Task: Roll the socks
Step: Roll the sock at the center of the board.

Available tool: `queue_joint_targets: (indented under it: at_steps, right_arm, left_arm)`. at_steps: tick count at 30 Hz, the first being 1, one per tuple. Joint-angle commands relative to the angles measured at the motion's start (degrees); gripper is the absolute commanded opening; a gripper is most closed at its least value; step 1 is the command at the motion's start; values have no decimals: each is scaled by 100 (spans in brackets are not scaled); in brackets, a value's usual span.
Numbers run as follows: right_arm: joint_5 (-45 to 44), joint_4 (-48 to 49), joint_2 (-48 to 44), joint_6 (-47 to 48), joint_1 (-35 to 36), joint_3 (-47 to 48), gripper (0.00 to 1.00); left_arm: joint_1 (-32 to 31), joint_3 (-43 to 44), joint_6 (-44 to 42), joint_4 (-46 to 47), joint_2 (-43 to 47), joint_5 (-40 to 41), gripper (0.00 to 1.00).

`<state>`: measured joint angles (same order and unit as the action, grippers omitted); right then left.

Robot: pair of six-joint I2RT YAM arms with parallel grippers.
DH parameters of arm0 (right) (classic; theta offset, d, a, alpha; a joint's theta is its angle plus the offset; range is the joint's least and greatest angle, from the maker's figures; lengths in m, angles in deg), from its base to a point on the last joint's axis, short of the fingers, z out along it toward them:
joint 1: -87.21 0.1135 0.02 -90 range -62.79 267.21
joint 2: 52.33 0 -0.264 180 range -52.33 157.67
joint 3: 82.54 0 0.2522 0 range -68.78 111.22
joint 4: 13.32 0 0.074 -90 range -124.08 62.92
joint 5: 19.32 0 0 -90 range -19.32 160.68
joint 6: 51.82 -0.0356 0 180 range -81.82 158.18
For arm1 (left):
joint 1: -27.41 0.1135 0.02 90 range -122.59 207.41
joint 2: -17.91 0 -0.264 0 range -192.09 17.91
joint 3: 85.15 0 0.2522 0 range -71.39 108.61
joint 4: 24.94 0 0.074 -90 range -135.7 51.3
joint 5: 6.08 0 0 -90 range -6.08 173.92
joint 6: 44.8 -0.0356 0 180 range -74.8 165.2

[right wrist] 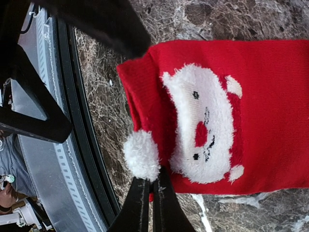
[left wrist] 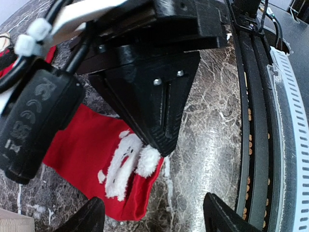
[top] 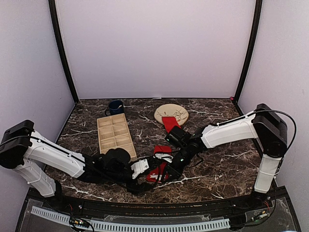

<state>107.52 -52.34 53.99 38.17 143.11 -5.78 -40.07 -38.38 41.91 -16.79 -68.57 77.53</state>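
Near sock [right wrist: 270,96]: red, Santa face [right wrist: 203,125] up, lying flat and unrolled on the table [top: 227,159], front centre between the two arms. Far sock [top: 170,123]: red too, well behind it, one end lying on the beige plate [top: 179,110], the other on the table. It is not being handled.

Step, as I read it: grasping the near sock's end to start the first roll. No fold or curl shows in it yet, so the task looks barely begun.

Right tool [right wrist: 149,193]: fingers pressed together at the sock's edge, just below the white pom-pom [right wrist: 141,154]. It looks to be nipping the hem fabric.

Left tool [left wrist: 157,220]: fingers spread wide, nothing between them held. It hovers at the same end of the sock, whose corner lies between and just ahead of the fingertips.

Next move probably calls for the left tool to close on the corner beside the right one, then both turn the end over onto the sock body. The fabric is thin and may slip.
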Motion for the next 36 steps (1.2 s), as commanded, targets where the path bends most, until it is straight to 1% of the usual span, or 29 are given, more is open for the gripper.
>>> queue_joint_targets:
  at_steps: [1, 3, 6, 9, 12, 15, 17, 24, 28, 32, 36]
  right_arm:
    - [131, -53, 82, -17, -49, 133, 0]
    - [127, -63, 86, -16, -49, 133, 0]
    - [113, -76, 90, -24, -53, 133, 0]
    - [113, -91, 99, -18, -53, 142, 0]
    - [113, -110, 105, -8, -53, 159, 0]
    - [115, -118, 108, -4, -53, 160, 0]
    - [115, -116, 110, 0, -53, 160, 0]
    - [157, -146, 104, 1, -53, 168, 0]
    - [152, -162, 95, 1, -53, 169, 0]
    - [137, -181, 104, 10, -53, 186, 0]
    - [136, -195, 101, 19, -51, 188, 0]
  left_arm:
    - [-101, 190, -329, -143, -117, 16, 70]
    - [-119, 229, -396, -156, -193, 62, 66]
    - [-140, 272, -495, -169, -252, 90, 62]
    - [-158, 337, -576, -209, -328, 136, 56]
    - [-169, 372, -621, -215, -391, 211, 53]
    - [-177, 400, -643, -184, -444, 235, 47]
    - [-177, 420, -646, -181, -483, 257, 45]
    - [-177, 452, -670, -170, -646, 318, 41]
    - [-177, 453, -685, -126, -659, 369, 36]
    - [-177, 470, -708, -115, -689, 392, 27]
    - [-178, 476, -708, -114, -694, 362, 24]
